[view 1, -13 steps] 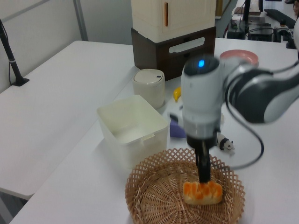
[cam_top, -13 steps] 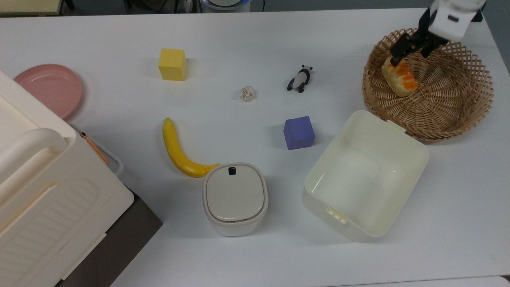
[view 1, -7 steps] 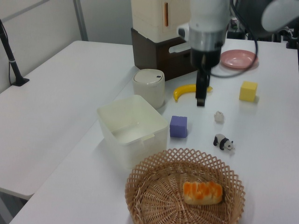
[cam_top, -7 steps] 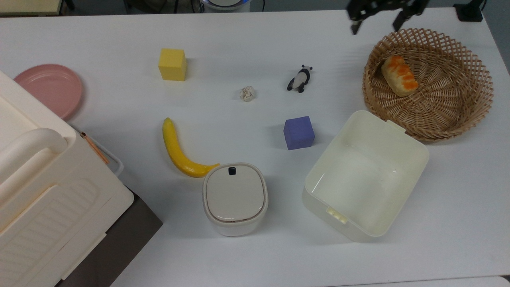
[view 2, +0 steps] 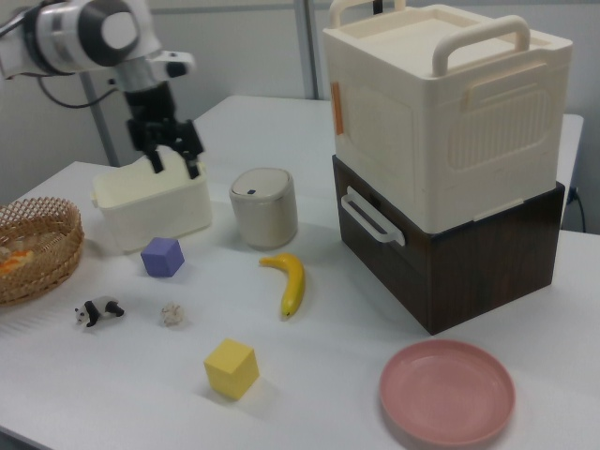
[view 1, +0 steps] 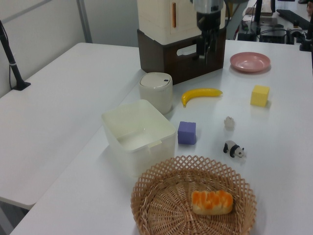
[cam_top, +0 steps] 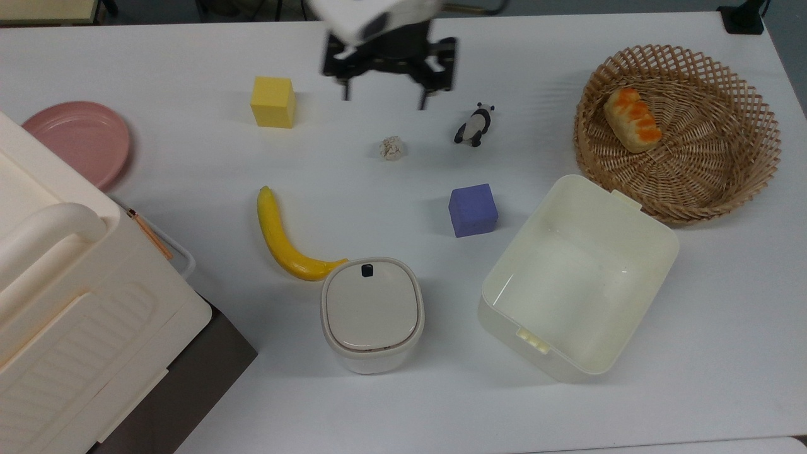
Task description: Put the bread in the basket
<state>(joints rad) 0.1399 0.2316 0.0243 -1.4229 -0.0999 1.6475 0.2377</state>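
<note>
The bread [cam_top: 632, 120], a small loaf with an orange-brown top, lies loose inside the round wicker basket [cam_top: 725, 189] near its upper left wall in the top view. The left view has the bread [view 1: 212, 202] resting on the basket's [view 1: 146, 188] woven base. My gripper [cam_top: 383, 99] hangs open and empty high over the table, far to the top view's left of the basket, between the yellow cube and the panda. In the right view the gripper [view 2: 175, 161] is raised in front of the cream tub, and the basket [view 2: 42, 253] sits at the left edge.
On the table are a yellow cube [cam_top: 273, 101], a toy panda [cam_top: 474, 124], a whitish ball [cam_top: 391, 148], a purple cube [cam_top: 473, 209], a banana [cam_top: 280, 239], a cream tub [cam_top: 656, 230], a lidded bin [cam_top: 372, 312] and a pink plate [cam_top: 75, 142]. A large storage box [cam_top: 63, 284] stands at the left.
The gripper moved away from the bread in the basket, rose, and swept to the top view's left across the table. The bread stayed in the basket.
</note>
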